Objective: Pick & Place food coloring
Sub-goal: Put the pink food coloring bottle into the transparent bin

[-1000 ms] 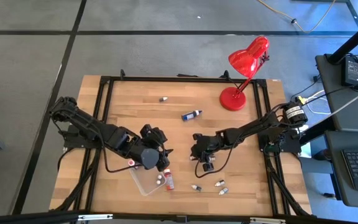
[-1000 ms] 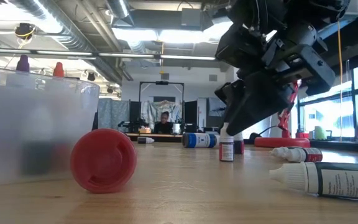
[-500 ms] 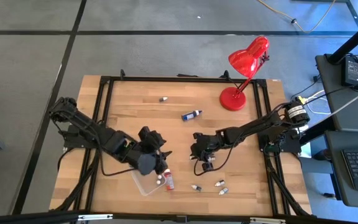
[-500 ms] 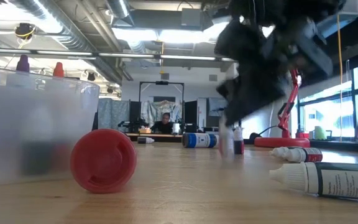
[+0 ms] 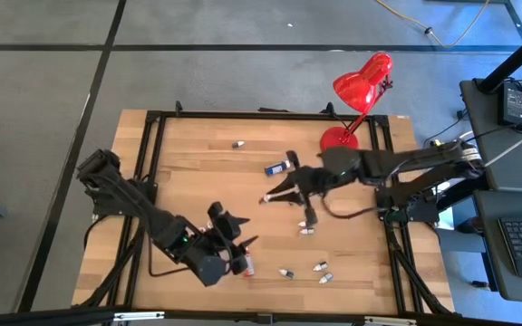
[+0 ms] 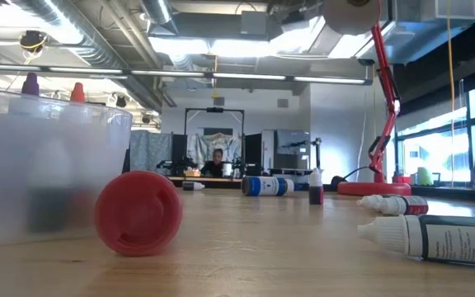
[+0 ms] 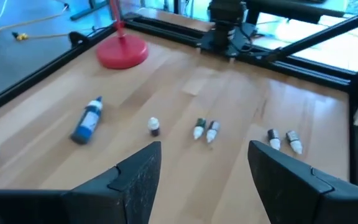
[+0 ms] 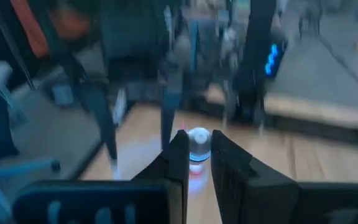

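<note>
White-capped food coloring bottle [image 8: 199, 148] is now pinched between the right tool's [image 5: 268, 196] fingers and carried in the air. A second ago that tool was low on the tabletop [image 5: 198, 172] at a standing bottle; it has since risen and swung clear of the low view. You have the pick done, so placement is what's left. Small bottles sit just behind the right tool and three more [image 5: 320, 267] lie farther off. The left tool [image 7: 205, 148] has slid over the clear tray [image 6: 48, 157], fingers spread wide, holding nothing.
</note>
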Available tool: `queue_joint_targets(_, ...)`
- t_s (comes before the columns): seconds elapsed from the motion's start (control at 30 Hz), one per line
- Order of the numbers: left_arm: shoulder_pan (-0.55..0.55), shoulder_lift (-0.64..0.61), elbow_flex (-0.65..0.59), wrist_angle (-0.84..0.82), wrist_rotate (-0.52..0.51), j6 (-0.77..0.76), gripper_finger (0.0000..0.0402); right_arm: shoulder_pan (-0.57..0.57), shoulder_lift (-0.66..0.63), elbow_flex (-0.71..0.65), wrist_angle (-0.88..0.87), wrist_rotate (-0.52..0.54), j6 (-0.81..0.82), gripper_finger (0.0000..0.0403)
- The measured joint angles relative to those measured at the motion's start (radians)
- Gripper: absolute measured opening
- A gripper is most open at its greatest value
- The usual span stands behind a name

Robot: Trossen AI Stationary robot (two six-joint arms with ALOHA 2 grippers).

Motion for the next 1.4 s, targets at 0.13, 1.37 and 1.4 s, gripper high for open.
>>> queue_joint_targets(0.13,0.004,0.035,0.0,0.061,0.008,0.039,0.0232,0.022,-0.004,0.039,0.0,-0.08,0.002,0.0052)
queue_joint_targets(1.37,0.058,0.044,0.0,0.401,0.145,0.22,0.0114,0.146,0.071,0.027,-0.098,-0.064,0.004,0.0056)
queue_joint_targets(1.4,0.058,0.044,0.0,0.407,0.144,0.232,0.0107,0.145,0.071,0.027,-0.1,-0.066,0.003,0.0056)
